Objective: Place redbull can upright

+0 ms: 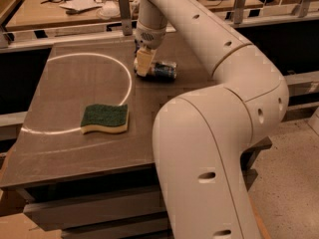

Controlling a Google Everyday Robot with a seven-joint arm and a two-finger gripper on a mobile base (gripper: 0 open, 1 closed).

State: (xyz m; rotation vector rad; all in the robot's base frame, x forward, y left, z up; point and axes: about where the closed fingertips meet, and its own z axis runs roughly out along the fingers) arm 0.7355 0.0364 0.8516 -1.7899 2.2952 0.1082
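Note:
The redbull can lies on its side on the dark table, in the far middle part. It is silver and blue and points left to right. My gripper hangs down from the arm right at the can's left end, low over the table and touching or nearly touching the can. The arm hides the can's left end.
A green and yellow sponge lies on the table's near left part. A white curved line runs across the tabletop left of the can. My arm's large white links cover the right side. A cluttered bench stands behind.

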